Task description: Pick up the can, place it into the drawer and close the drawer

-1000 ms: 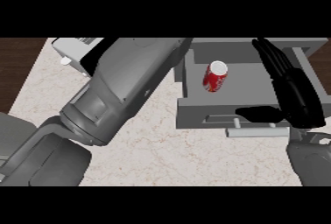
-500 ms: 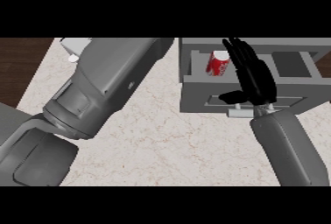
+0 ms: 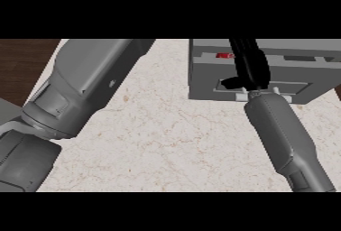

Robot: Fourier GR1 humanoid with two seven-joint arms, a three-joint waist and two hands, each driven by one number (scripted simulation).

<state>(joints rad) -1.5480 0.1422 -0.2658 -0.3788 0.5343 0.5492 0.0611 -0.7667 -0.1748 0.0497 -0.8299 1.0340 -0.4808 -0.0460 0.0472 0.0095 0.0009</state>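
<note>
Only a red sliver of the can [image 3: 223, 56] shows, in the narrow gap left at the top of the grey drawer [image 3: 203, 79], which stands almost pushed into its cabinet. My right hand [image 3: 250, 67] lies with straight fingers against the drawer's front, just above the handle [image 3: 286, 97], and holds nothing. Its grey forearm [image 3: 283, 135] comes in from the lower right. My left forearm [image 3: 86, 85] fills the left side of the view. The left hand itself does not show.
The drawer cabinet stands at the back right of the pale marble counter [image 3: 166, 140]. Dark wooden floor [image 3: 23, 63] lies past the counter's left edge. The left arm covers much of the counter's left part.
The drawer has slid inward, so the can went from fully visible to a red sliver. My right hand has moved left and forward with the drawer's front.
</note>
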